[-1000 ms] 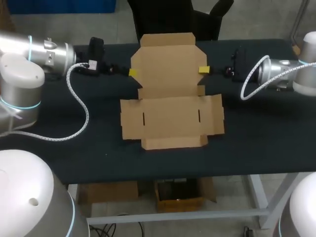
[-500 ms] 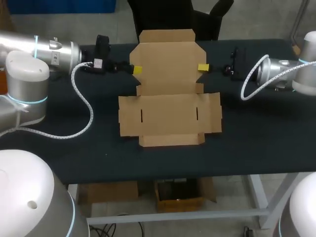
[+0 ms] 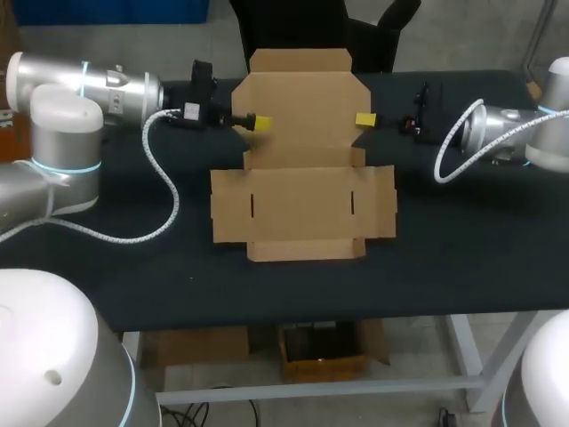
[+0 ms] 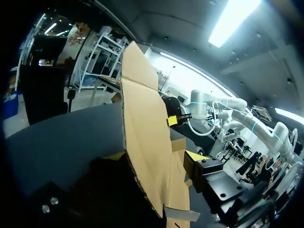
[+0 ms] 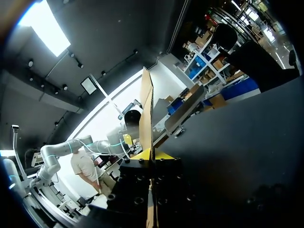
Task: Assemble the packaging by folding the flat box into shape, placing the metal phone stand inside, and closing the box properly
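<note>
The flat cardboard box (image 3: 302, 213) is held unfolded above the middle of the black table (image 3: 462, 249). Its rear panel (image 3: 302, 111) is being taken from both sides, probably so that the two arms can raise it along the crease together without twisting it. The right gripper (image 3: 364, 119) is clamped on that panel's edge: the right wrist view shows the board edge-on, pinched between both yellow tips (image 5: 164, 155), which the head view cannot show. The left gripper (image 3: 258, 122) reaches over the opposite edge; it does not grip yet, and whether it is closing, I cannot tell. No phone stand shows in any view.
</note>
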Tool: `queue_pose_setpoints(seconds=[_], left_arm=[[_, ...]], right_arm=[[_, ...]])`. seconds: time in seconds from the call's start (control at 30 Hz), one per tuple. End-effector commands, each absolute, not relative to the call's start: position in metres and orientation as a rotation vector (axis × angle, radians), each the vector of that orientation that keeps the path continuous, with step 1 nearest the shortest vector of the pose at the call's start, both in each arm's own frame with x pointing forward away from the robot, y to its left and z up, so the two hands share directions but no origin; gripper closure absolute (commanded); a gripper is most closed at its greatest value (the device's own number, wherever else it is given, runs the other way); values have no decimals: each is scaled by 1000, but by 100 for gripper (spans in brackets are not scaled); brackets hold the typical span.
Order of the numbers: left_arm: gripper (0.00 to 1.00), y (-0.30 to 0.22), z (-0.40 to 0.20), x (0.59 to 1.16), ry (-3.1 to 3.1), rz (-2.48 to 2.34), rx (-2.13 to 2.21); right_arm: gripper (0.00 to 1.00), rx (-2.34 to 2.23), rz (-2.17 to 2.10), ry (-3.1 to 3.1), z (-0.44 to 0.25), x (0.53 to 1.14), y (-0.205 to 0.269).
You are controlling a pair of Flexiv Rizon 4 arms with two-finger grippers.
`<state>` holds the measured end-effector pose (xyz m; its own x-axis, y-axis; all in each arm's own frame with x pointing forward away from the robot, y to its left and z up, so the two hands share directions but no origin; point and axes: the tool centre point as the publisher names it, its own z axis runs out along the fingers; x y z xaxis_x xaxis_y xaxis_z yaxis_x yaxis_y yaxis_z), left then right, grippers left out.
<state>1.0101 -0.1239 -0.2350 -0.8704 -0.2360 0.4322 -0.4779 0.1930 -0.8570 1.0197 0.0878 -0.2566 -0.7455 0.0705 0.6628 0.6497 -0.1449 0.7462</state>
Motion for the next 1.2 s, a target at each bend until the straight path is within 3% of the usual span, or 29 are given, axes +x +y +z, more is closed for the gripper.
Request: queue_pose_setpoints(seconds=[0.03, 0.17, 0.53, 0.73, 1.2], left_arm=[[28, -131, -237, 1018, -2243, 1736, 647], [41, -137, -236, 1017, -2239, 1738, 627], [48, -145, -235, 1016, -2224, 1754, 593], [59, -146, -234, 1016, -2222, 1758, 583], [61, -145, -234, 1015, -2214, 1768, 576]], right_arm=[[100, -785, -1953, -1718, -258, 1023, 87], [100, -772, -1959, -1720, -257, 1023, 88], [100, -753, -1967, -1718, -255, 1024, 90], [100, -746, -1976, -1716, -254, 1023, 90], [100, -734, -1995, -1715, -252, 1020, 87]])
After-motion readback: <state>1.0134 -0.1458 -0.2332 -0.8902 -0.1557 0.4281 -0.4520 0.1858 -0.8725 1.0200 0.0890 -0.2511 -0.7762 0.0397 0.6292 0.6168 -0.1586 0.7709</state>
